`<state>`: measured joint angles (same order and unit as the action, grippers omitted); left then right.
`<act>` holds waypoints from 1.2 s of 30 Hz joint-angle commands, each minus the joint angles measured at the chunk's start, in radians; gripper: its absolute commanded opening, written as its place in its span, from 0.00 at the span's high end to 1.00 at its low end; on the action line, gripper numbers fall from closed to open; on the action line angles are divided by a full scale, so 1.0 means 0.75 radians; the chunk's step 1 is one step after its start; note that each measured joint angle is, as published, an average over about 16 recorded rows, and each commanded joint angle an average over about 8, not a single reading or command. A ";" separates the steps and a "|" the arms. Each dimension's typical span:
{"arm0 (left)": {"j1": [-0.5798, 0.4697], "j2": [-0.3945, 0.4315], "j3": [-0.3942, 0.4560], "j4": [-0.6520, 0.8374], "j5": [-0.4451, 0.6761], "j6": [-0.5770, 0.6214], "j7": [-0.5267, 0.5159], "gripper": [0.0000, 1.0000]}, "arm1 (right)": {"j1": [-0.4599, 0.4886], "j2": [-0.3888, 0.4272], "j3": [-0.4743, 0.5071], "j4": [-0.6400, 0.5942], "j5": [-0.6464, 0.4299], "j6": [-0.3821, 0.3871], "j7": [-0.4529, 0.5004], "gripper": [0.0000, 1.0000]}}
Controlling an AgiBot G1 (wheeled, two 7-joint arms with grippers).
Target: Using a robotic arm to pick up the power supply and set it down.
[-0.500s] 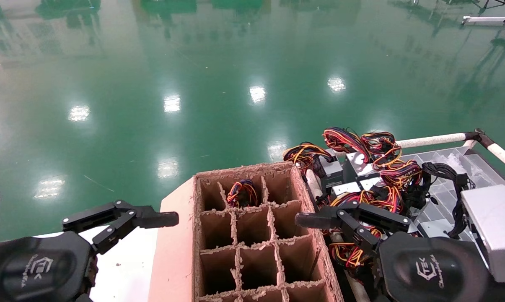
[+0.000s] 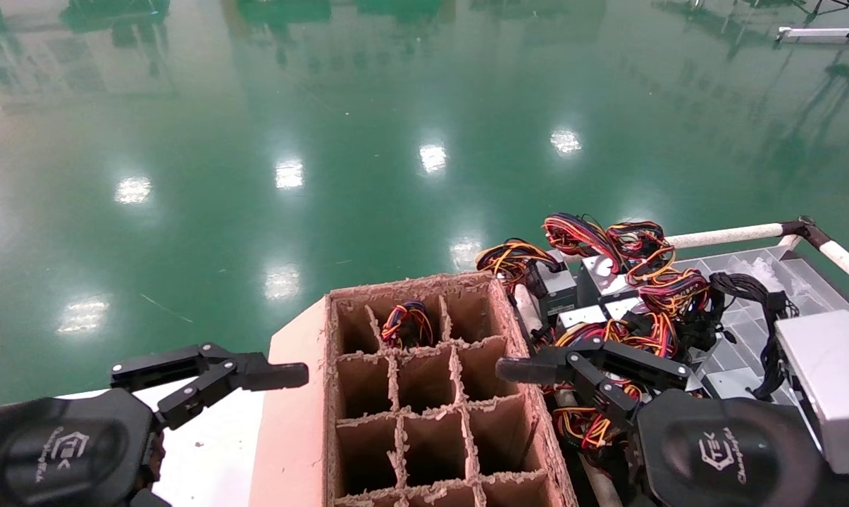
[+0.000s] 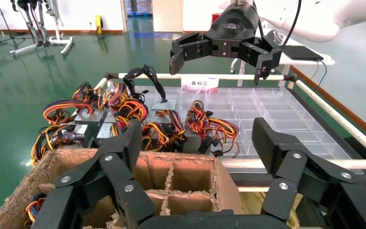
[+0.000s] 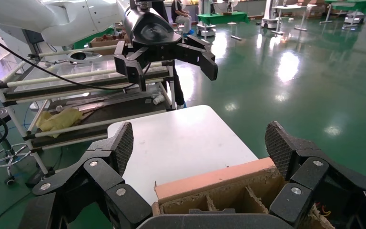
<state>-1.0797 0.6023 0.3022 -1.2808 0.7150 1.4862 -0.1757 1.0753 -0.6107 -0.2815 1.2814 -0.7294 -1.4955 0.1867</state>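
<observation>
Power supply (image 2: 611,270), one among several

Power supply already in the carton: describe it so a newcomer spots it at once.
Find the brown divided carton between the two tools. In its far row, the middle cell holds a power supply: only its looped red, orange, yellow and black wires show. Every other visible cell is empty.
</observation>
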 commanded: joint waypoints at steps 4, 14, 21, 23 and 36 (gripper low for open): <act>0.000 0.000 0.000 0.000 0.000 0.000 0.000 1.00 | 0.000 0.000 0.000 0.000 0.000 0.000 0.000 0.00; 0.000 0.000 0.000 0.001 0.000 0.000 0.000 1.00 | 0.046 -0.055 -0.034 -0.046 -0.125 0.088 -0.039 0.00; -0.001 0.000 0.001 0.001 0.000 0.000 0.001 1.00 | 0.187 -0.223 -0.129 -0.165 -0.357 0.210 -0.116 0.00; -0.001 0.000 0.001 0.001 0.000 0.000 0.001 1.00 | 0.241 -0.280 -0.162 -0.219 -0.429 0.234 -0.150 0.00; -0.001 0.000 0.002 0.001 -0.001 0.000 0.001 1.00 | 0.596 -0.655 -0.353 -0.737 -0.829 0.377 -0.474 0.00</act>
<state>-1.0805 0.6020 0.3036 -1.2799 0.7143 1.4862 -0.1749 1.5166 -1.1000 -0.5417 0.7287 -1.3440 -1.2077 -0.1763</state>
